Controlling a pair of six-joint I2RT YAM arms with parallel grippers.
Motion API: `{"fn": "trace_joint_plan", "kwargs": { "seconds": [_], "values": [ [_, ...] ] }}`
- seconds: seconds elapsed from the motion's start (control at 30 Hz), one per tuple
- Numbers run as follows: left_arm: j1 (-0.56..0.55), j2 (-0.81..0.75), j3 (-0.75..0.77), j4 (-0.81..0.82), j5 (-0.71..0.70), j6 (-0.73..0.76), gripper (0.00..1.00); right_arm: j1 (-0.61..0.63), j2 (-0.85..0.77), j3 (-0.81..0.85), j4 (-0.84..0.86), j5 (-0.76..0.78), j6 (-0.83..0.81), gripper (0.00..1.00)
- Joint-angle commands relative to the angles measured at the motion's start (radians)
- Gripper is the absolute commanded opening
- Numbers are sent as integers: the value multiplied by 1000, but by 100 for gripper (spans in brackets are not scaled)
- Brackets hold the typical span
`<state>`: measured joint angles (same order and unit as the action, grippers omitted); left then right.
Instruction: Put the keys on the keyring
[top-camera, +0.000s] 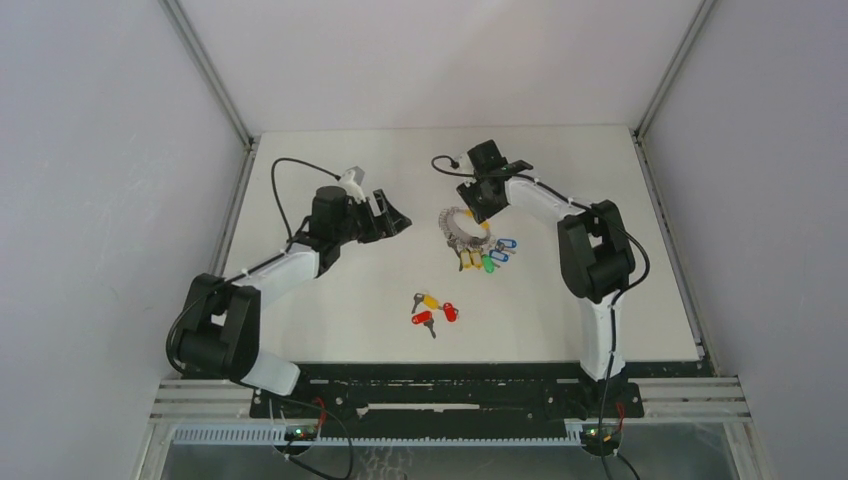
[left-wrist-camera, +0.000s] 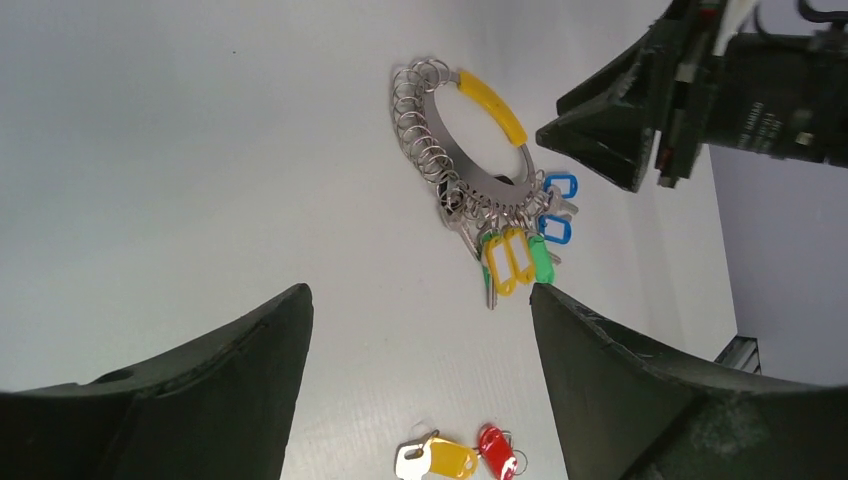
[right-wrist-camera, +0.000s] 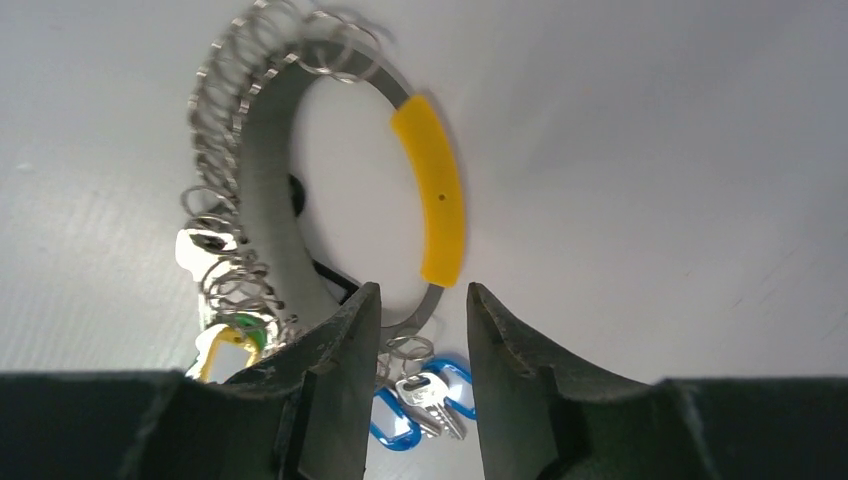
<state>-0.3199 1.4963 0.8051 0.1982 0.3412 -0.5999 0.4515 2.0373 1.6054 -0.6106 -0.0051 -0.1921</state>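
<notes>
The keyring (top-camera: 447, 228) is laid flat on the tabletop (top-camera: 330, 300), right of centre, with its tagged bunch toward the near edge. The right jaws are held parted directly over its rim, beside the yellow band (right-wrist-camera: 432, 190); nothing is clamped. The left jaws are spread wide and empty, well apart from it. The loose keys (top-camera: 435, 308) are grouped nearer the arm bases.
</notes>
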Motion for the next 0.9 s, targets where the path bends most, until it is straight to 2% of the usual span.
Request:
{"fn": "trace_joint_plan", "kwargs": {
  "seconds": [0.0, 0.27, 0.47, 0.87],
  "values": [
    [4, -67, -38, 47, -32, -25, 85, -36, 55, 73, -102, 5, 98, 38],
    [0, -72, -30, 34, -18, -22, 85, -56, 143, 148, -181, -15, 175, 38],
    [-7, -69, -25, 27, -19, -18, 85, -55, 153, 151, -202, -45, 242, 37],
    [-20, -79, -21, 23, -14, -21, 85, -52, 144, 132, -207, -4, 449, 28]
  ]
}}
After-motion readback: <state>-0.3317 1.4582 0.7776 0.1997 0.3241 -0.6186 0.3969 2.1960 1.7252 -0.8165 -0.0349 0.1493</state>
